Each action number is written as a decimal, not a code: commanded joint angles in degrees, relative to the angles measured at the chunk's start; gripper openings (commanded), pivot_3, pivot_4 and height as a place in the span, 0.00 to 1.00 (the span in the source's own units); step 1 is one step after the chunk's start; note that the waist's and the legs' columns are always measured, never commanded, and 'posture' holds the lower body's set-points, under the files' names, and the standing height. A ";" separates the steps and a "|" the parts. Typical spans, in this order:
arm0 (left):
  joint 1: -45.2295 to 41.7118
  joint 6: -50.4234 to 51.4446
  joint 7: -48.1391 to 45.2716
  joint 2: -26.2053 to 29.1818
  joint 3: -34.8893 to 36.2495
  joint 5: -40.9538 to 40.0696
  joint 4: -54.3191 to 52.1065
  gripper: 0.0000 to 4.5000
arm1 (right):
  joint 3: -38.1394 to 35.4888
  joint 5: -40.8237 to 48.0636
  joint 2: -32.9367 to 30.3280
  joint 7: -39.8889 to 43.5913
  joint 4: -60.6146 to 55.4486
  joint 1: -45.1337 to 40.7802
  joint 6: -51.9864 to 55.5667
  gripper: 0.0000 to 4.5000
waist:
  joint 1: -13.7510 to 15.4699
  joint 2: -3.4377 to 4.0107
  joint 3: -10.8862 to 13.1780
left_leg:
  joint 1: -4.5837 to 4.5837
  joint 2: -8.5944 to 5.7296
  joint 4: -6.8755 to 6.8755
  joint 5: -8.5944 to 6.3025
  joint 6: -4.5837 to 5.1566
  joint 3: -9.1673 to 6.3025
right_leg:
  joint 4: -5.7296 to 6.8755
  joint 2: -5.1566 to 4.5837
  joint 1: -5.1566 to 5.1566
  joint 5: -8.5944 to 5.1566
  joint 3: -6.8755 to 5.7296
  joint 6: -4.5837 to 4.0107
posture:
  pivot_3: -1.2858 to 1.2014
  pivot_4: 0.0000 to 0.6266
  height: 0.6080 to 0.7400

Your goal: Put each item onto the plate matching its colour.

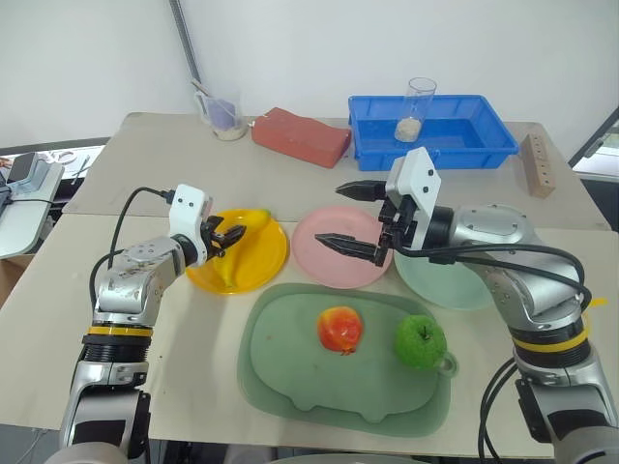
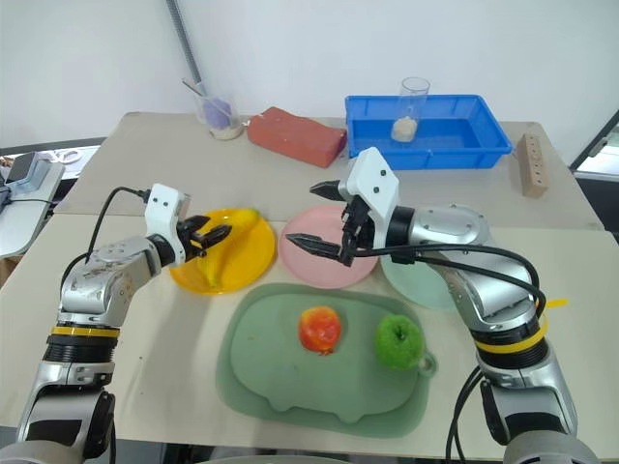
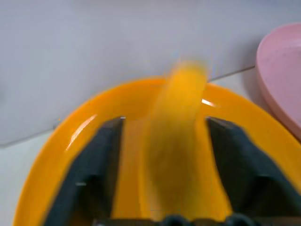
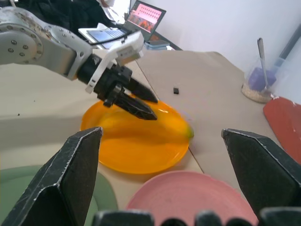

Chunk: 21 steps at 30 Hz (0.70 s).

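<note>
Yellow first, head views: curved yellow toy banana (image 1: 237, 246) lies on the round yellow plastic plate (image 1: 266, 263), long axis from about 1 to 7 o'clock. Left tool (image 1: 228, 237) sits over the banana's middle, fingers parted either side of it; whether it has let go completely I cannot tell from here. Round red-and-yellow toy fruit (image 1: 339, 329) and fuzzy bright green toy apple (image 1: 420, 340) both rest on the large dull-green blob-shaped tray (image 1: 280, 372), unsorted. Round pink plate (image 1: 324, 227) is bare; pale mint green plate (image 1: 440, 285) is partly hidden by the right arm. Right tool (image 1: 359, 218) hangs above the pink plate, jaws wide, nothing in them.

Key relation: red fruit lies at about 6 o'clock from the right tool, below and nearer the robot; apple at about 5 o'clock. Right arm is clearly nearer both; judged the next mover. Round fruit, so no long axis to line up with.

Left wrist view: banana (image 3: 176, 141) runs between the two dark fingers (image 3: 96, 165), visible gaps both sides, yellow plate (image 3: 56, 155) beneath.

Right wrist view: own fingers (image 4: 66, 174) spread wide and empty; left tool (image 4: 138, 101) over the banana (image 4: 160, 125) on the yellow plate (image 4: 136, 157); pink plate (image 4: 188, 197) close below.
</note>
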 commanded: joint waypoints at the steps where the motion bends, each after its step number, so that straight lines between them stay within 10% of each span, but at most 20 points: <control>1: -1.13 -0.23 -1.19 1.22 1.33 0.21 -1.37 0.99 | -2.32 -0.48 -0.94 -0.68 -1.90 0.55 -0.35 1.00 | -0.03 0.00 0.00 | 0.00 0.01 0.00 0.00 0.00 0.00 | 0.00 0.00 0.00 0.00 0.00 0.00 | 0.52 0.24 1.00; 21: 3.71 -11.62 -34.99 10.24 -8.66 -5.90 -22.67 0.99 | -8.16 6.75 -10.85 9.32 -9.21 12.91 1.23 1.00 | -0.26 0.04 0.01 | 0.00 0.04 -0.02 0.00 0.00 0.04 | -0.11 0.01 0.04 -0.01 0.03 0.01 | 0.52 0.24 1.00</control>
